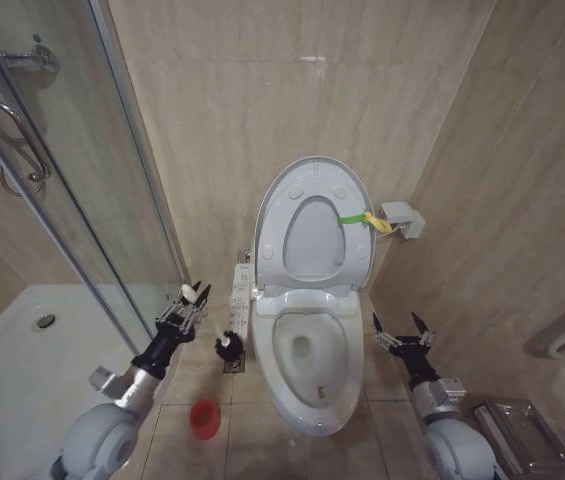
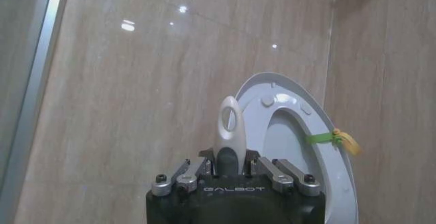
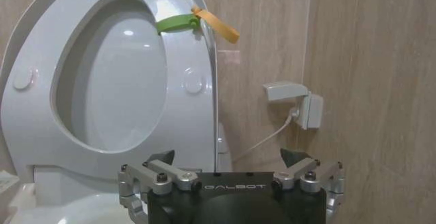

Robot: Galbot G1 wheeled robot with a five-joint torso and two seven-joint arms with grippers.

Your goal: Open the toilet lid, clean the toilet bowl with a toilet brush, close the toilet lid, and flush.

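The toilet lid stands raised against the back wall with the ring seat up in front of it. A yellow-green strap hangs at its edge. Lid and strap also face the right wrist camera. The white toilet bowl lies uncovered below. My left gripper hovers left of the bowl, shut on the toilet brush. Its pale handle sticks out between the fingers, and the black head hangs beside the bowl's button panel. My right gripper is open beside the bowl's right side, holding nothing.
A small red cup holder stands on the floor tiles left of the bowl. The glass shower door and shower tray close off the left. A wall socket box sits right of the lid, and a metal rack lies at the bottom right.
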